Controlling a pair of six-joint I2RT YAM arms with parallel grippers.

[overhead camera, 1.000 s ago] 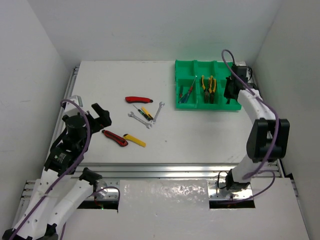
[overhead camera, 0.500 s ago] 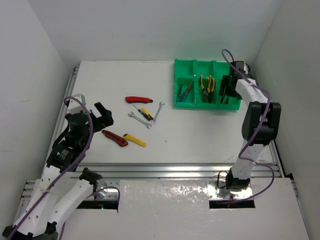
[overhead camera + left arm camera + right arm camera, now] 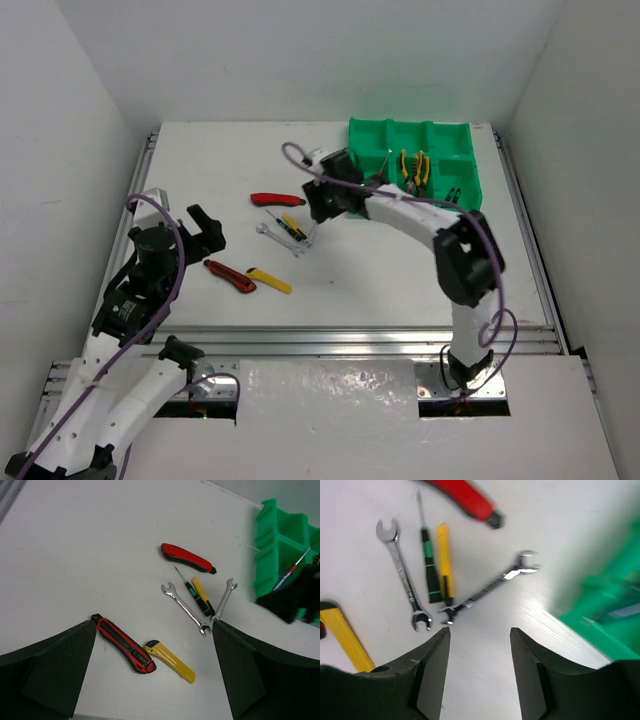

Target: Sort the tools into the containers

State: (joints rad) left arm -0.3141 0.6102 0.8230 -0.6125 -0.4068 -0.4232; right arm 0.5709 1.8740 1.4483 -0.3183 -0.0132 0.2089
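- Left pincer point(image 3: 203, 230): spread wide, empty, hovering over the near left of the counter point(image 3: 400, 280); unchanged.
- Red-black knife point(image 3: 230, 276) and yellow knife point(image 3: 270, 281): flat, just beside each other.
- Left wrench point(image 3: 278, 240) and right wrench point(image 3: 317, 224): silver, near ends almost meeting in a V.
- Green screwdriver point(image 3: 427, 565) and small yellow knife point(image 3: 445, 560): between the wrenches.
- Red knife point(image 3: 277, 199): beyond them.
- Right pincer point(image 3: 480, 630): partly spread, empty, above the wrenches; 1 second ago at the tray's right end.
- Green tray point(image 3: 470, 150): far right; yellow pliers point(image 3: 415, 165) in a middle compartment.

Open table point(image 3: 400, 270) nearside — tools point(image 3: 292, 226) crowd centre, tray point(image 3: 385, 127) far-right.
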